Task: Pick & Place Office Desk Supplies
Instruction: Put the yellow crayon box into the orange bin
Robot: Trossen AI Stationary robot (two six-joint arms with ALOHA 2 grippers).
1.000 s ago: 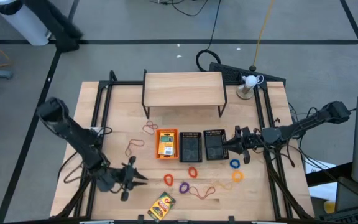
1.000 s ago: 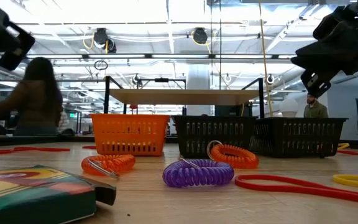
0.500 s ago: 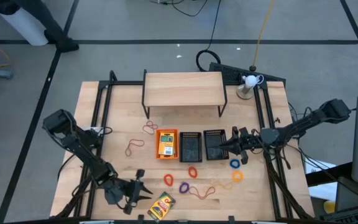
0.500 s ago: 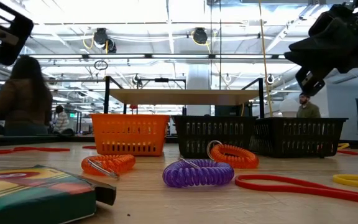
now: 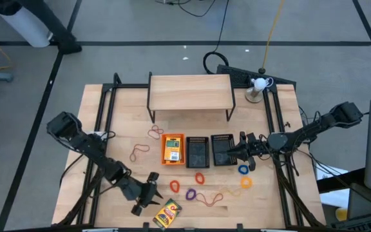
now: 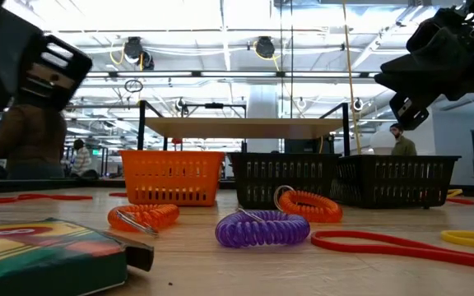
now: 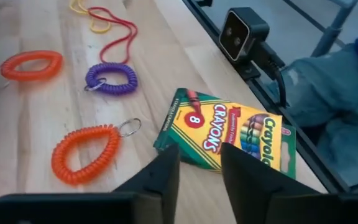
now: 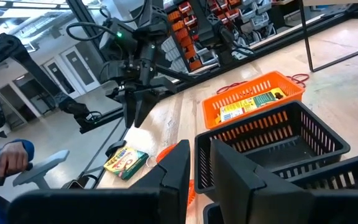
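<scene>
Yellow-and-green, the crayon box (image 5: 167, 213) lies flat near the table's front edge, and my left gripper (image 5: 152, 193) has swung in from the left to hang just beside it, fingers (image 7: 166, 176) parted a little wider than a second ago, holding nothing. Coiled loops lie beyond it: orange (image 7: 84, 153), purple (image 7: 110, 77). In the orange tray (image 5: 172, 149) lies a second crayon box (image 5: 172, 150); the two black mesh trays (image 5: 197, 151) beside it show nothing inside. My right gripper (image 5: 237, 149) has edged closer over the rightmost black tray (image 5: 220, 149), fingers slightly apart, gripping nothing.
</scene>
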